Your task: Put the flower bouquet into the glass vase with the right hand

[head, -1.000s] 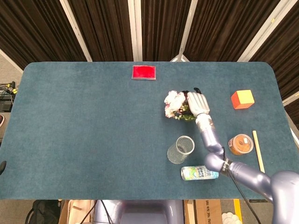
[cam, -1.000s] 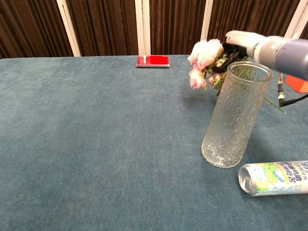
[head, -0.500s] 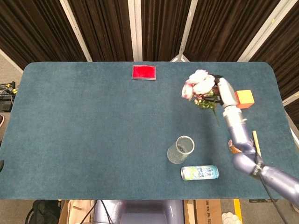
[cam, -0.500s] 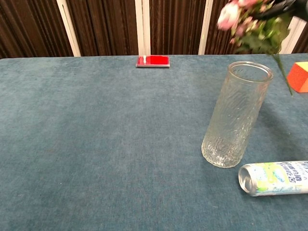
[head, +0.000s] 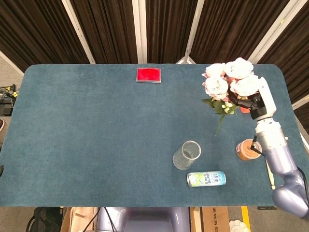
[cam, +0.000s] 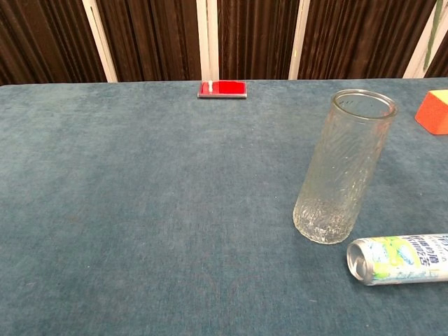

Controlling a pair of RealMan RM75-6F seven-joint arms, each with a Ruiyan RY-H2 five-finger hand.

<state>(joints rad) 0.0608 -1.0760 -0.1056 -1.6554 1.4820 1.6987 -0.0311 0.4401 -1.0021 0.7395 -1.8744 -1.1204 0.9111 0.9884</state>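
In the head view my right hand (head: 256, 102) grips the flower bouquet (head: 227, 84) high above the table's right side, its white and pink blooms uppermost and a green stem trailing down toward the left. The glass vase (head: 187, 154) stands upright and empty on the blue table, below and left of the bouquet; the chest view shows the vase (cam: 343, 166) at centre right. Only the bouquet's stem, and not my right hand, appears in the chest view. Of my left hand only a dark fingertip shows, at the head view's left edge.
A drink can (head: 206, 179) lies on its side just in front of the vase, also in the chest view (cam: 399, 258). An orange-lidded jar (head: 247, 150) and a wooden stick (head: 267, 162) sit at the right. An orange block (cam: 434, 111) and a red box (head: 148, 75) lie farther back.
My right hand has lifted the bouquet off the table and carried it up and to the right. All but the bouquet's stem has left the chest view. The vase and can stay put.
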